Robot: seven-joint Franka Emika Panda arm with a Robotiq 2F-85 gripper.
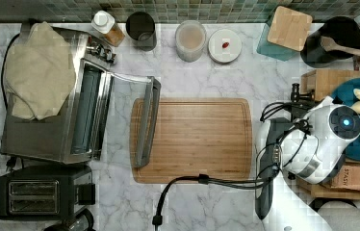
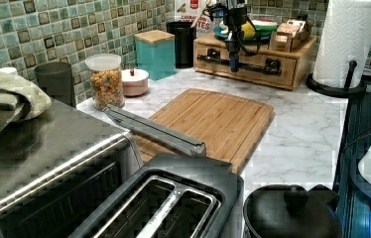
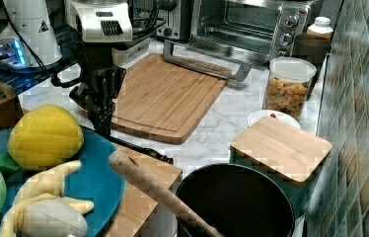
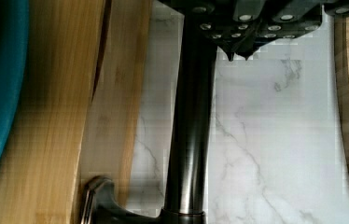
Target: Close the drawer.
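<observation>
Dark handle bar [image 4: 189, 140] sits closest, on the drawer [image 2: 253, 74]. Right beside it is the claw [image 4: 239, 56], its two tips pinched together and holding nothing. That drawer looks pushed into its wooden stand [image 1: 322, 79], at 3 o'clock from the cutting board [image 1: 192, 139] in the top view.
</observation>
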